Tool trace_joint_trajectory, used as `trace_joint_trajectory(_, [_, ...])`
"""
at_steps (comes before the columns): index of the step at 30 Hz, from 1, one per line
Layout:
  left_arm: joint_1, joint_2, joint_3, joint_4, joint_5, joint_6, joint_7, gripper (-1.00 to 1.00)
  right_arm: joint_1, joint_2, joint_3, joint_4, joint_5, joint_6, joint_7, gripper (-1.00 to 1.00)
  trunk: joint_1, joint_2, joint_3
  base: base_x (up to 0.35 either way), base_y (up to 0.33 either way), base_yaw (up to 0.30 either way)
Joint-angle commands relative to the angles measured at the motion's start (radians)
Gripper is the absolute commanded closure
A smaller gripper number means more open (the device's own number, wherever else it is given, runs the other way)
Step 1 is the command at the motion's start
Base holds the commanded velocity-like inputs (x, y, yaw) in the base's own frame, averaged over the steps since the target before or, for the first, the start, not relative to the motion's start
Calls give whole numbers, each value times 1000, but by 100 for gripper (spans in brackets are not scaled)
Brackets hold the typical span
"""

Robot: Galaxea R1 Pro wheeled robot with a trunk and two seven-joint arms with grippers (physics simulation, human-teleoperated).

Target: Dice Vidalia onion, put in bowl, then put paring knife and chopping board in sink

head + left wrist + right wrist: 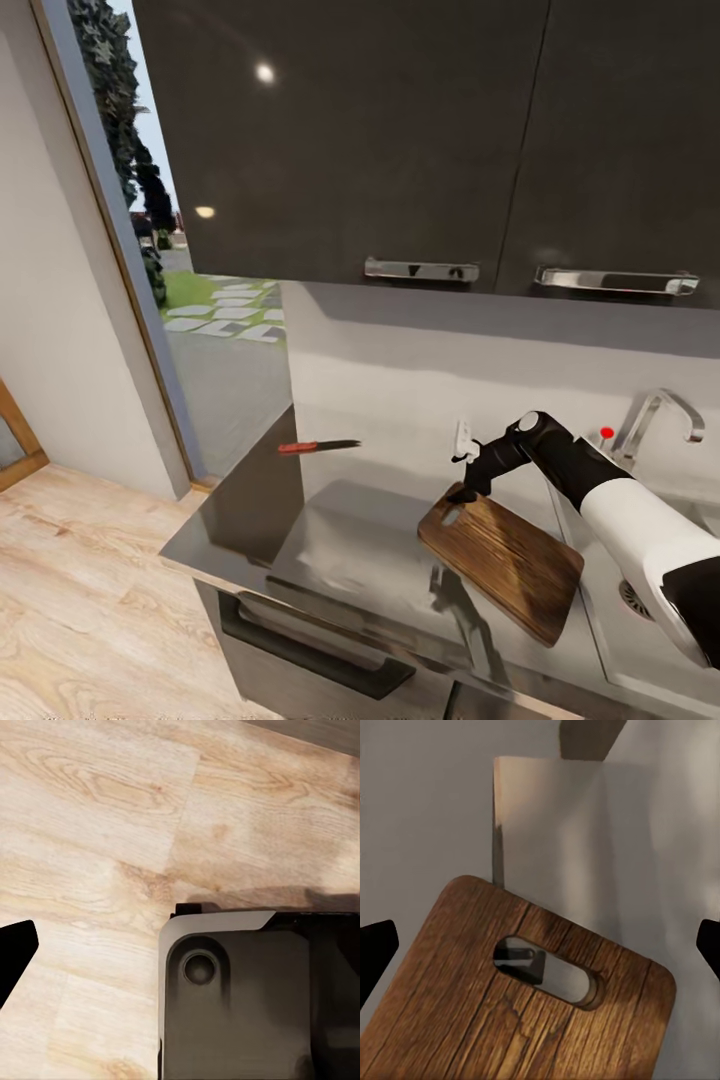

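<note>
No readable text, labels, brands, numbers or signs on any surface.

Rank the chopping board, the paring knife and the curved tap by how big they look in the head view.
1. The chopping board, by far the largest.
2 and 3. The tap, then the paring knife; the knife lies farther from the camera.
</note>
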Motion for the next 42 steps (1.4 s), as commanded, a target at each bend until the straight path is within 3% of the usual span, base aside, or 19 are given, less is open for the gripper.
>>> trace_joint_trajectory(1, [-1,0,1,0,0,-3,0,-100,-1,-1,4,-2,-1,10,2,-100,1,-2,-4,1,0,0])
trace_joint_trajectory(42, [-1,1,2,17,2,-3,0,-100,-1,-3,4,25,10,-20,6,-100,1,-2,-70,23,-15,0])
